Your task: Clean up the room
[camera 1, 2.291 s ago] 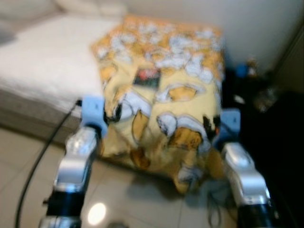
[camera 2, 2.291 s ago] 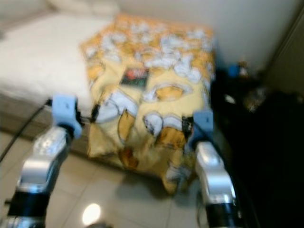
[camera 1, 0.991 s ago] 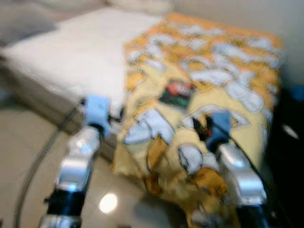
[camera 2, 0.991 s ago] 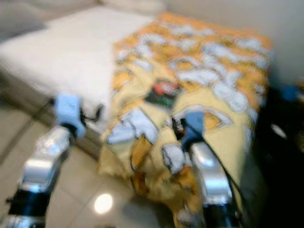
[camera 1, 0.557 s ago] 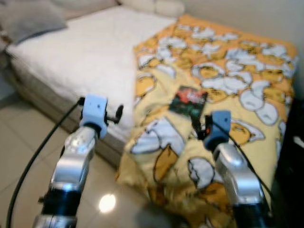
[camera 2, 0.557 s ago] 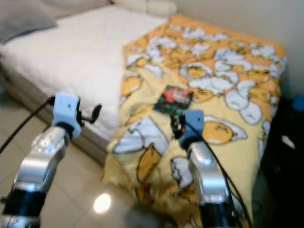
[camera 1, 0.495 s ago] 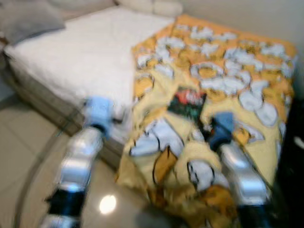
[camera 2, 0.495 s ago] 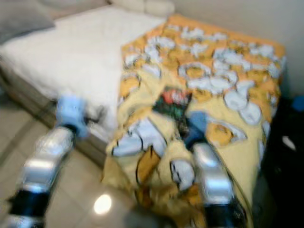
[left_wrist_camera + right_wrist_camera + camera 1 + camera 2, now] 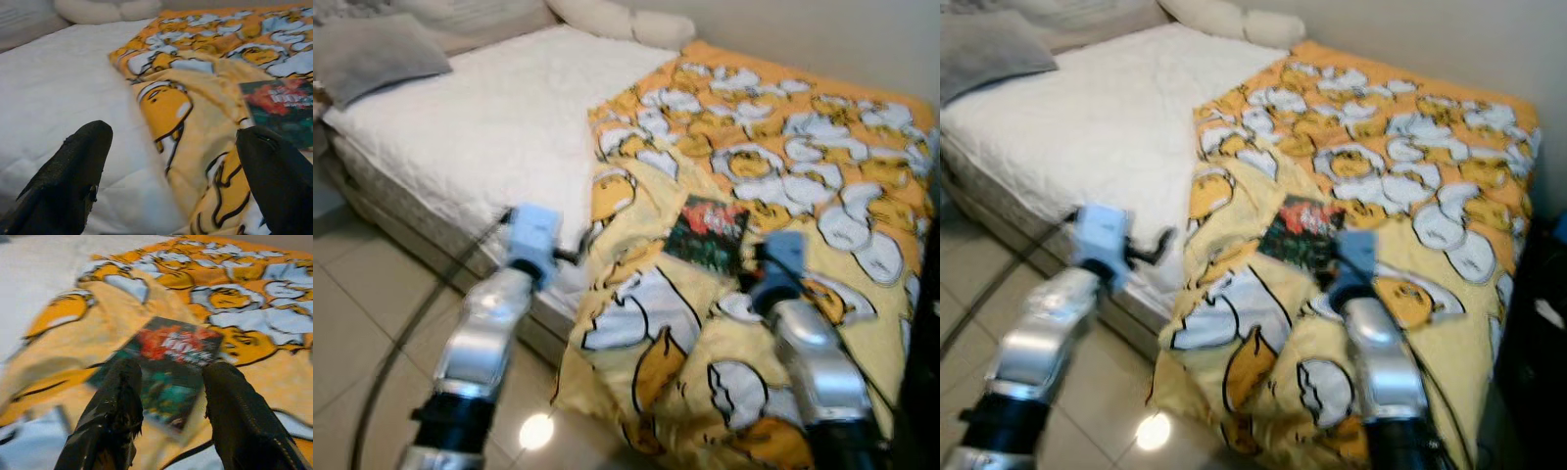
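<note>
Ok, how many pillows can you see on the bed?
3: a grey pillow at the bed's far left corner, and two cream pillows, one and another side by side along the wall. More may be hidden past the frame's edge.

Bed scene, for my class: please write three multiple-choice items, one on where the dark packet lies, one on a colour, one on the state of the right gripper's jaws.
1. Where does the dark packet lie?
A. On the floor tiles
B. On the yellow blanket
C. On the grey pillow

2. What colour is the mattress beside the blanket?
A. White
B. Blue
C. Green

3. How do the right gripper jaws stand?
A. Shut on the packet
B. Shut on the blanket
C. Open, just in front of the packet

Answers:
1 B: the packet rests flat on the egg-patterned blanket.
2 A: the bare quilted surface is white.
3 C: the right wrist view shows the packet between two spread fingers.
</note>
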You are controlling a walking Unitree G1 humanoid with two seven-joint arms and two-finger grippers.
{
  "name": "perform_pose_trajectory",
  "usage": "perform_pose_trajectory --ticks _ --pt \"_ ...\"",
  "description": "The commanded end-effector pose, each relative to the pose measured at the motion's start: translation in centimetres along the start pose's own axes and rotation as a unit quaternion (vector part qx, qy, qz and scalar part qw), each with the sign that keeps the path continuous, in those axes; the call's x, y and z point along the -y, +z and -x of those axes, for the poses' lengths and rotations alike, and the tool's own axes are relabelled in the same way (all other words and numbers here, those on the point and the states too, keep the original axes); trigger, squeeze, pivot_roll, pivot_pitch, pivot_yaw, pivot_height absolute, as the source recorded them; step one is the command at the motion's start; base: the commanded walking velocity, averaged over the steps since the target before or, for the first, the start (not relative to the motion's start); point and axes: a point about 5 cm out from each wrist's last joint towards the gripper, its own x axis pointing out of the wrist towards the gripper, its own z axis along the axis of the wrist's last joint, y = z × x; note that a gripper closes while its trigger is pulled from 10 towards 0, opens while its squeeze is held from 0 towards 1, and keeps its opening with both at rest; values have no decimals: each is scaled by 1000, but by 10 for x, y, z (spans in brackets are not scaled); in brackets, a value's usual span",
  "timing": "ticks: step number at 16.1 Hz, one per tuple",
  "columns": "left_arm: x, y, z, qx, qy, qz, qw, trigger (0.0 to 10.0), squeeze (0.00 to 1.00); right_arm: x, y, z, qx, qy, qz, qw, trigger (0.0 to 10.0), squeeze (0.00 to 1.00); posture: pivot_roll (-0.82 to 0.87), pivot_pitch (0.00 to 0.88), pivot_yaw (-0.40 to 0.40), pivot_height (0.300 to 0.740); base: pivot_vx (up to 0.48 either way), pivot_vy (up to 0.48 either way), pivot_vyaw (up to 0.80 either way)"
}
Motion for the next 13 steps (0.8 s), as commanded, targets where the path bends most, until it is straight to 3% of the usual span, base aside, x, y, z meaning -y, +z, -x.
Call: perform_pose_trajectory --ticks 1,5,7,8,9,11,13 --pt "-11 2 3 -1 14 -7 1000 10000 788 -9 4 -2 7 11 -5 1000 10000 0 70 0 -26 740 334 0 0" --pt "-9 2 3 0 4 -12 1000 10000 784 -8 5 -1 12 12 -12 1000 10000 0 73 0 -27 740 325 0 0" --pt "1 3 7 6 -28 -17 999 10000 765 -3 8 2 21 14 -33 999 10000 0 78 0 -31 740 0 0 0" --pt "5 0 11 4 -41 -17 999 10000 753 0 9 6 31 29 -59 997 10000 75 89 0 -41 740 0 0 0" --pt "6 -2 14 2 -45 -14 999 10000 757 4 9 9 30 29 -59 997 10000 1000 99 0 -50 740 0 0 0" --pt "7 -4 18 2 -51 -10 999 10000 753 8 7 12 32 28 -74 996 10000 1000 104 0 -54 740 0 0 0" --pt "10 -5 19 1 -78 -12 997 10000 753 19 -6 11 7 -16 -100 995 10000 1000 81 0 -30 740 0 0 0"
